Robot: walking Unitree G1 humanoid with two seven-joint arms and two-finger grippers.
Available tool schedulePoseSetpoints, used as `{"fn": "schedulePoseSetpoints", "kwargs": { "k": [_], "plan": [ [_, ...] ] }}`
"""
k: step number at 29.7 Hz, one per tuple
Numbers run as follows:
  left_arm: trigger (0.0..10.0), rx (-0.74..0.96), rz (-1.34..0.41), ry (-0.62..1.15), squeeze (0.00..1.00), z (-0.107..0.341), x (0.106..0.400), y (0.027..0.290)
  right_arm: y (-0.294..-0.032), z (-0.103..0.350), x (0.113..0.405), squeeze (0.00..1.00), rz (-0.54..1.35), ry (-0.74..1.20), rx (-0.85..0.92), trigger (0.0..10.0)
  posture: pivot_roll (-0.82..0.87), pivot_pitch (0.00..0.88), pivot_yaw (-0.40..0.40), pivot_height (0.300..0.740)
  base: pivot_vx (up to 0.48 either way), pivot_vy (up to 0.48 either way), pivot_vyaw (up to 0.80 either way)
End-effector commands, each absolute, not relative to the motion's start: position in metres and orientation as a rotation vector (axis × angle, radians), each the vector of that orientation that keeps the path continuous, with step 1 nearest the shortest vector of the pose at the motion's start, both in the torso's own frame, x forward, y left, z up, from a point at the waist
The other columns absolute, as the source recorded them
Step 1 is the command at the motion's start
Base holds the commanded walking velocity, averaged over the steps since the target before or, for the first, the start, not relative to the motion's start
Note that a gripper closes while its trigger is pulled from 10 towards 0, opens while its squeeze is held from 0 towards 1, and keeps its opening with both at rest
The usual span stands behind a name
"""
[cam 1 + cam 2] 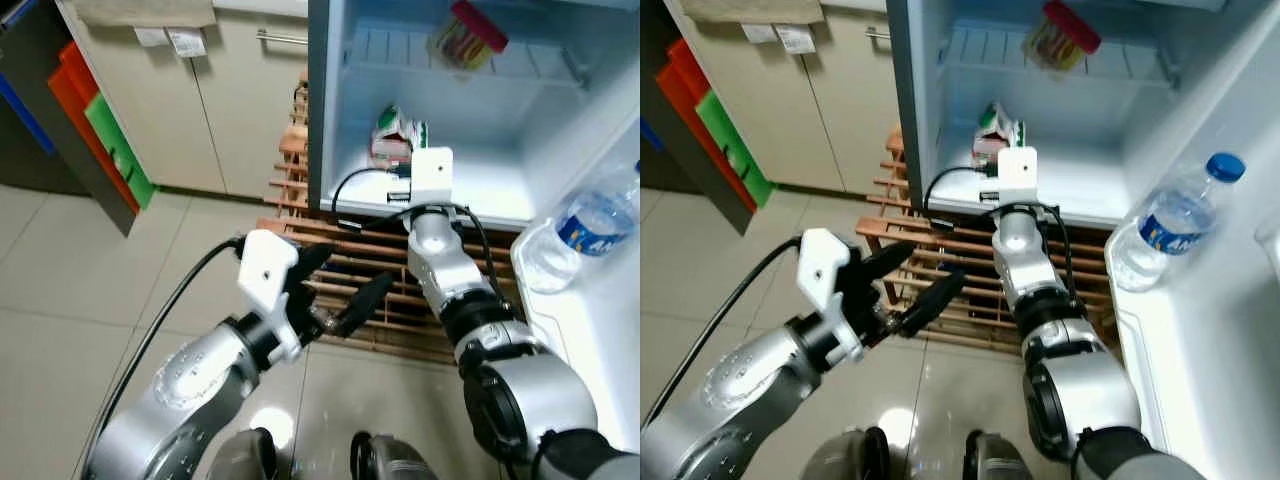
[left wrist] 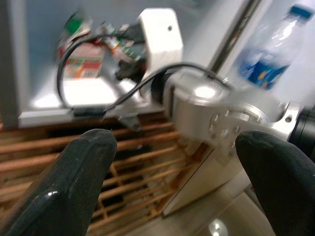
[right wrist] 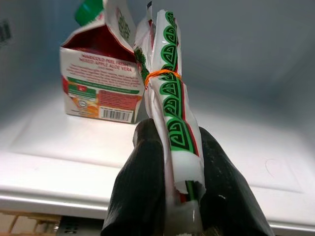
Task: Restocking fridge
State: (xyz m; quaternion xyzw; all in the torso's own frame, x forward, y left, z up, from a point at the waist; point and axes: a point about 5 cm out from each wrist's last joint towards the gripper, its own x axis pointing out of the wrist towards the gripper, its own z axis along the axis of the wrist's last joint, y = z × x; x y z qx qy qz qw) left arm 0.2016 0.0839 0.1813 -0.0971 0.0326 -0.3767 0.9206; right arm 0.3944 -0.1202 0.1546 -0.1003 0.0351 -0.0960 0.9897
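Open fridge point(image 1: 330, 120), white interior, door swung to the robot's right.

Right hand point(image 3: 170, 191): reached in over the fridge floor, both black fingers point(image 3: 135, 191) clamped on the lower end of a rolled packet point(image 3: 170, 103). The packet is white with green scroll pattern and a red stripe, bound near its upper part by an orange rubber band point(image 3: 161, 73). Its long axis runs on in line with the fingers, its free end pointing deeper into the fridge toward the back wall. Whether it touches the fridge floor cannot be told.

Carton point(image 3: 98, 83): red and white, green cap, upright on the fridge floor, just beside the packet's far end, toward the fridge's left wall.

Jar point(image 1: 468, 38): red lid, tilted, on the wire shelf point(image 1: 400, 55) above.

Water bottle point(image 1: 1170, 222): clear, blue cap and label, leaning in the door shelf.

Left hand point(image 1: 335, 290): fingers spread wide, holding nothing, hovering outside the fridge above a wooden slatted rack point(image 1: 360, 255) on the tiled floor point(image 1: 60, 290).

Cabinets point(image 1: 210, 110) stand to the left.
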Motion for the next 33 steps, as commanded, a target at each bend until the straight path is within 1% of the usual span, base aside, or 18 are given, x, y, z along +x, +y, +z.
{"fn": "schedulePoseSetpoints", "kwargs": {
  "k": [1, 6, 15, 16, 17, 20, 21, 22, 29, 32, 33],
  "plan": [
    [10.0, -0.208, -0.789, 0.057, 0.0, 0.187, 0.195, 0.083, -0.121, 0.161, 0.397, 0.0, -0.208, 0.05, -0.216, 0.0, 0.1, 0.279, -0.011, 0.74, 0.0, 0.0, 0.0],
    [10.0, -0.227, -0.775, 0.08, 0.0, 0.189, 0.181, 0.079, -0.126, 0.179, 0.405, 0.0, -0.262, 0.021, -0.238, 0.0, 0.11, 0.312, -0.014, 0.74, 0.0, 0.0, 0.0],
    [10.0, -0.241, -0.759, 0.111, 0.0, 0.189, 0.173, 0.079, -0.137, 0.195, 0.413, 0.0, -0.313, 0.031, -0.228, 0.0, 0.13, 0.328, -0.014, 0.74, 0.0, 0.0, 0.0],
    [10.0, -0.242, -0.756, 0.112, 0.0, 0.189, 0.173, 0.079, -0.138, 0.197, 0.413, 0.0, -0.314, 0.032, -0.224, 2.9, 0.14, 0.329, -0.015, 0.74, 0.0, 0.0, 0.0],
    [10.0, -0.243, -0.752, 0.114, 0.0, 0.189, 0.172, 0.079, -0.138, 0.2, 0.414, 0.0, -0.308, 0.027, -0.212, 10.0, 0.14, 0.332, -0.018, 0.74, 0.0, 0.0, 0.0],
    [10.0, -0.246, -0.743, 0.117, 0.0, 0.19, 0.171, 0.079, -0.138, 0.205, 0.416, 0.0, -0.306, 0.015, -0.203, 10.0, 0.14, 0.337, -0.022, 0.74, 0.0, 0.0, 0.0],
    [10.0, -0.247, -0.738, 0.117, 0.0, 0.19, 0.171, 0.078, -0.139, 0.208, 0.416, 0.73, -0.311, 0.003, -0.204, 10.0, 0.14, 0.338, -0.025, 0.74, 0.0, 0.0, 0.0],
    [10.0, -0.248, -0.735, 0.117, 0.0, 0.19, 0.17, 0.078, -0.139, 0.21, 0.417, 1.0, -0.315, -0.005, -0.206, 10.0, 0.14, 0.338, -0.025, 0.74, 0.0, 0.0, 0.0],
    [10.0, -0.257, -0.714, 0.11, 0.0, 0.192, 0.173, 0.076, -0.134, 0.223, 0.419, 1.0, -0.281, -0.061, -0.19, 10.0, 0.14, 0.34, -0.036, 0.74, 0.0, 0.0, 0.0],
    [10.0, -0.259, -0.709, 0.105, 0.0, 0.193, 0.176, 0.076, -0.134, 0.23, 0.42, 1.0, -0.28, -0.088, -0.218, 10.0, 0.13, 0.337, -0.039, 0.74, 0.0, 0.0, 0.0],
    [10.0, -0.262, -0.701, 0.098, 0.0, 0.193, 0.178, 0.075, -0.136, 0.239, 0.421, 1.0, -0.286, -0.122, -0.262, 10.0, 0.13, 0.33, -0.04, 0.74, 0.0, 0.0, 0.0]
  ]
}}
